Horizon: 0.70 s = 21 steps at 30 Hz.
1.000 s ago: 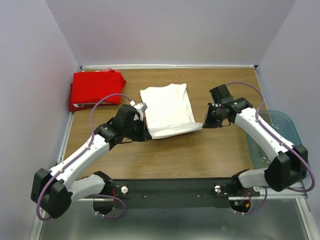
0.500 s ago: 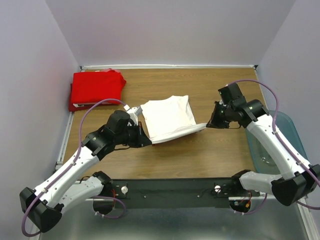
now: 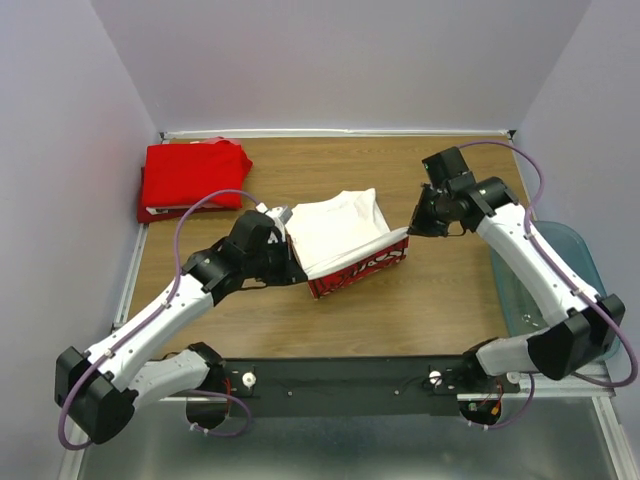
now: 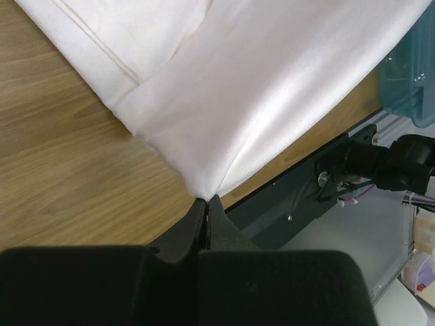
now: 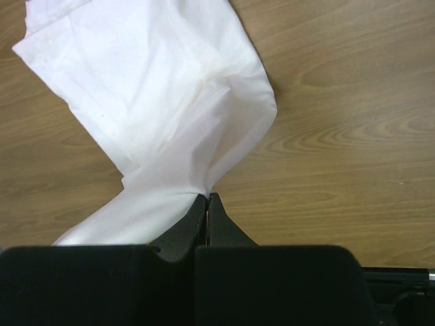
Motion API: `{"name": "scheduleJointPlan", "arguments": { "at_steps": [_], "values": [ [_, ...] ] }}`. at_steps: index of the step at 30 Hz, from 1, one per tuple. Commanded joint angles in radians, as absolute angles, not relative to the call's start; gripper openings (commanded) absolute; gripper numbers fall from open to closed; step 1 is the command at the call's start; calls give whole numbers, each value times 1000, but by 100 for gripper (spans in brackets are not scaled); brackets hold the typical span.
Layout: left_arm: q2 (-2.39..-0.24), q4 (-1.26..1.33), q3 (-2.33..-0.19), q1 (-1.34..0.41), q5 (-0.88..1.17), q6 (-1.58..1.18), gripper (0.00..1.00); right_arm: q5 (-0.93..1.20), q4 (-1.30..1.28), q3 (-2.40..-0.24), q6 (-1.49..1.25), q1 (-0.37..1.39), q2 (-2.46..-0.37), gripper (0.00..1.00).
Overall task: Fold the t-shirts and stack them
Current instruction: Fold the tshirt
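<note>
The white t-shirt (image 3: pixel 340 228) lies mid-table, its near edge lifted so the red-and-white print (image 3: pixel 358 272) shows underneath. My left gripper (image 3: pixel 297 270) is shut on the shirt's near left corner; in the left wrist view (image 4: pixel 206 198) the cloth (image 4: pixel 258 88) fans out from the closed tips. My right gripper (image 3: pixel 410 230) is shut on the near right corner; in the right wrist view (image 5: pixel 207 195) the cloth (image 5: pixel 156 102) hangs from the closed tips above the wood. The red t-shirt (image 3: pixel 192 175) lies folded at the far left corner.
A translucent blue-tinted tub (image 3: pixel 545 270) sits at the table's right edge, also seen in the left wrist view (image 4: pixel 414 75). The wooden tabletop (image 3: pixel 400 310) is bordered by purple walls. A black rail (image 3: pixel 350 380) runs along the near edge.
Both grippers have lifted the shirt's near edge. The red print on the underside has come into view. The right arm rose.
</note>
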State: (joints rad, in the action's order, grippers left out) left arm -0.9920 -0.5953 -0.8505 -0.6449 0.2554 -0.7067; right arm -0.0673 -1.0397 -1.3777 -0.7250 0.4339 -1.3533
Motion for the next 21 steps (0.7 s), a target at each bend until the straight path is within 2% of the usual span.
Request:
{"name": "scheduleJointPlan", "arguments": {
  "at_steps": [1,21],
  "values": [
    [-1028,-609,-874,-621,199,-680,0,-216,-1003,-1451,-715,426,-1431,1],
    [-1272,-514,-977,-394,281,-525,0,-259,-965,-1724,-647,399,-1753,1]
  ]
}}
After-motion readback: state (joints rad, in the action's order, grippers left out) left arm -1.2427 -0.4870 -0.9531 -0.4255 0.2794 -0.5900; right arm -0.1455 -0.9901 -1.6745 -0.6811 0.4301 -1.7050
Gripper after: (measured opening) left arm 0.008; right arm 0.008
